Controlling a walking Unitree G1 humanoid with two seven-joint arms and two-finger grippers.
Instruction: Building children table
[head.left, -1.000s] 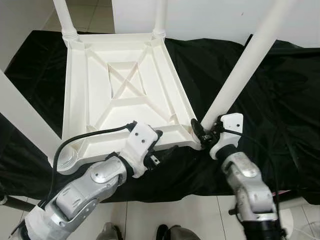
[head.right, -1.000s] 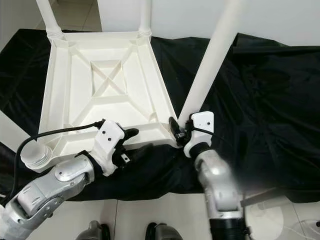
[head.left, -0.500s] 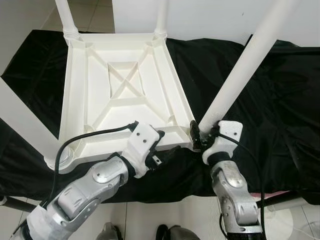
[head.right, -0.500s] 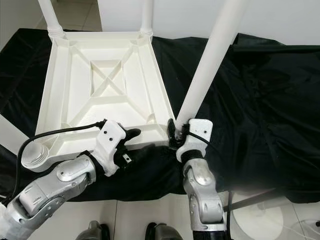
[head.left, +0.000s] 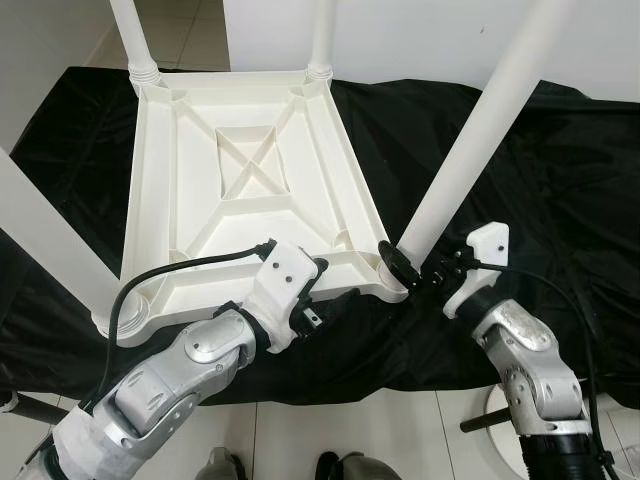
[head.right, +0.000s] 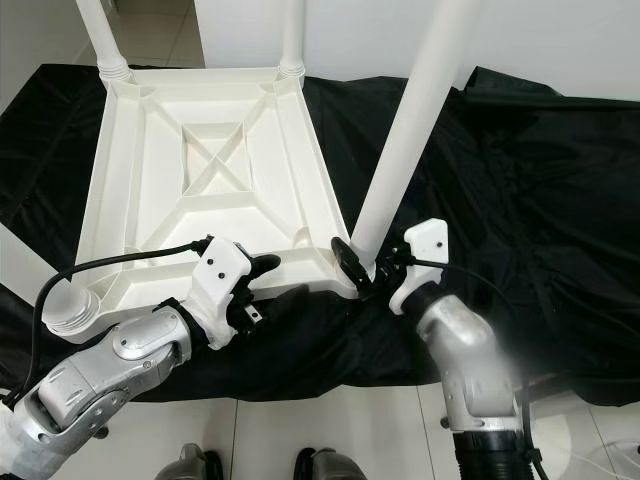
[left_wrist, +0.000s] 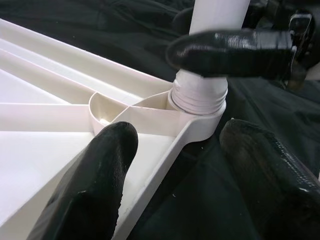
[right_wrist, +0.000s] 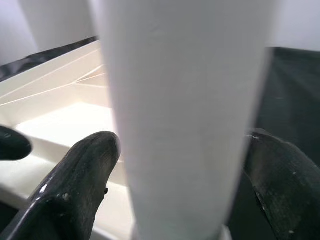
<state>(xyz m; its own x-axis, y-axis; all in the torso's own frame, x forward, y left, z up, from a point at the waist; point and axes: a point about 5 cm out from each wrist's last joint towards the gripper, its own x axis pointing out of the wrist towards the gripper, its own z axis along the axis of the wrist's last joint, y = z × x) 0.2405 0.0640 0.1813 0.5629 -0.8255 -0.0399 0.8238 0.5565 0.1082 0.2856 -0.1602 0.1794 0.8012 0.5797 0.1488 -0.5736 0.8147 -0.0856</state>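
Upturned white plastic children's table (head.left: 250, 190) lying on a black cloth-covered surface (head.left: 560, 200), underside ribs showing, legs already standing in the far corners and at the near left corner. Left tool (head.left: 335, 298) at the near edge of the table, spread open, one finger (left_wrist: 95, 185) inside the rim and the other outside over the cloth, gripping nothing. White round plastic leg (head.left: 470, 150) seated in the near right corner socket (left_wrist: 199, 102), leaning slightly rightward. Right tool (head.left: 408, 268) set around the base of that leg, fingers (right_wrist: 80, 180) flanking it; actual clamping cannot be told.
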